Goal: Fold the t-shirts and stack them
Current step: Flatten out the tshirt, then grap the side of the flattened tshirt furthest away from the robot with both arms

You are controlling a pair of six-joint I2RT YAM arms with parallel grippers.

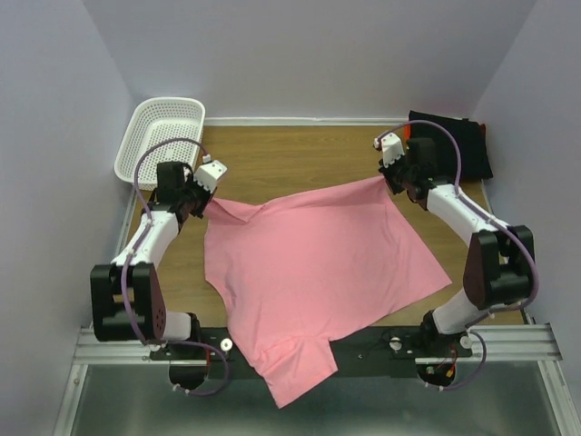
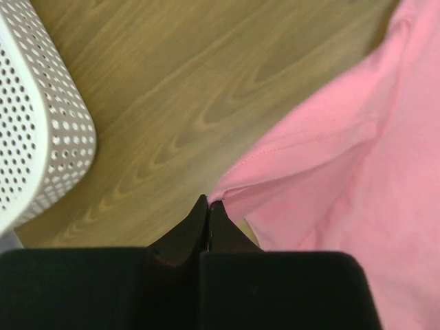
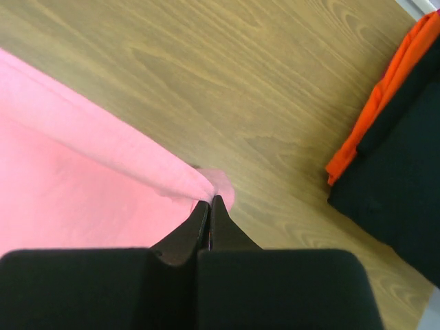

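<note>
The left gripper (image 2: 208, 205) and right gripper (image 3: 210, 203) each pinch a far corner of the pink t-shirt (image 1: 318, 263), spreading it flat mid-tabletop (image 1: 290, 154) for folding, its near end overhanging the near edge.

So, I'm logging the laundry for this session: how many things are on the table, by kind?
Shirts: 3 (pink shirt, black shirt, orange shirt)
Baskets: 1 (white basket)
Total: 4
</note>
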